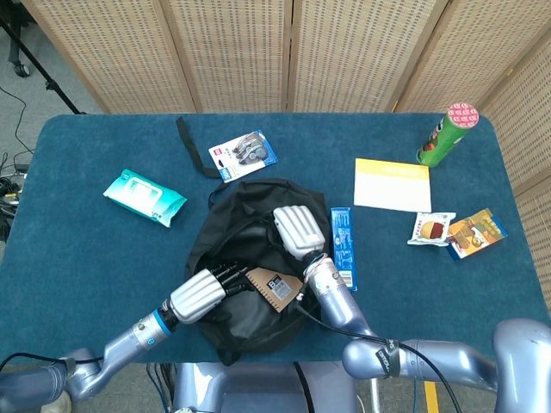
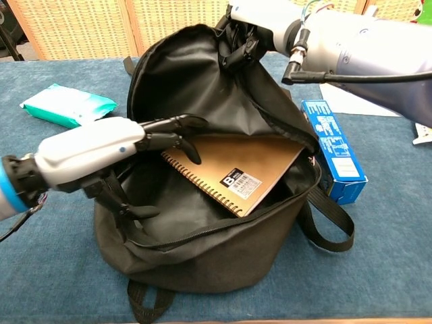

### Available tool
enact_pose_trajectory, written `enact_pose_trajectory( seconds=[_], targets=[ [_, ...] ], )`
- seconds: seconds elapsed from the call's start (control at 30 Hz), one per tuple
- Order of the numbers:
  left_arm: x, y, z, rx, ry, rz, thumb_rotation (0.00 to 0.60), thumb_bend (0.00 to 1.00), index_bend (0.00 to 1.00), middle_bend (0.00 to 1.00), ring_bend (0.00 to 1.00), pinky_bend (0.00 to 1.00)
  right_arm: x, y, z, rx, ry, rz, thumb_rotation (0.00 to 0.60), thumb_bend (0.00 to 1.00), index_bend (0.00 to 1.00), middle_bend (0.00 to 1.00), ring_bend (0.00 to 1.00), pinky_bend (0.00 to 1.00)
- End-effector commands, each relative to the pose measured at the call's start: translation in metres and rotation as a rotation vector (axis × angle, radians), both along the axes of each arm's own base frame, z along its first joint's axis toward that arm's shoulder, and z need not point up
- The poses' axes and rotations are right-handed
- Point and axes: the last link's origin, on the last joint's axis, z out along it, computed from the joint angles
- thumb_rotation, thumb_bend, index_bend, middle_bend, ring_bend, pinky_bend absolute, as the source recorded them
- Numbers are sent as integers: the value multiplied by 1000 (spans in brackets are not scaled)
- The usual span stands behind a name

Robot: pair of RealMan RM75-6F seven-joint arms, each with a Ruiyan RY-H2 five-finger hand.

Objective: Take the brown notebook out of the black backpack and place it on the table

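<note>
The black backpack (image 1: pixel 237 305) (image 2: pixel 202 256) lies open on the blue table (image 1: pixel 86 258), mouth toward me. Inside it the brown spiral notebook (image 1: pixel 269 286) (image 2: pixel 236 169) leans tilted, with its label showing. My right hand (image 1: pixel 297 228) (image 2: pixel 244 30) grips the bag's upper flap and holds it lifted. My left hand (image 1: pixel 202 292) (image 2: pixel 111 152) reaches into the opening from the left, fingers apart. Its fingertips (image 2: pixel 189 128) hover at the notebook's spiral corner, while the thumb sits lower in the bag. It holds nothing.
A blue box (image 1: pixel 343 248) (image 2: pixel 334 152) lies right of the bag. A teal wipes pack (image 1: pixel 145 198) (image 2: pixel 67 106) sits at the left. Further back are a blister pack (image 1: pixel 244 155), a black strap (image 1: pixel 191 146), a yellow pad (image 1: pixel 392 183), a chips can (image 1: pixel 448 133) and snack packets (image 1: pixel 456 231).
</note>
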Motion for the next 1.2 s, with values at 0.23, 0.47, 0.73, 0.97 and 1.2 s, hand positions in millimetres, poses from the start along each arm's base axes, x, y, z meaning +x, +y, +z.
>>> enact_pose_trajectory(
  seconds=[0.23,0.47,0.73,0.97,1.2],
  targets=[
    [20,17,-25,15,22,-25,600,200,290,60,94,198,1,2,4,81,-17,40,600,827,682,664,545,595],
    [28,20,-37,9,33,-38,600,179,289,60,94,198,-1,2,6,114,-25,66,600,824,682,664,545,595],
    [29,19,-41,11,41,-51,600,178,289,60,94,199,2,5,6,154,-34,87,600,775,686,669,546,595],
    [27,16,-41,12,43,-65,600,178,289,60,94,198,10,4,0,184,-25,110,600,753,686,668,546,595],
    [29,17,-44,14,55,-73,600,178,290,60,94,198,25,0,-6,194,-46,113,600,749,687,668,546,595]
  ],
)
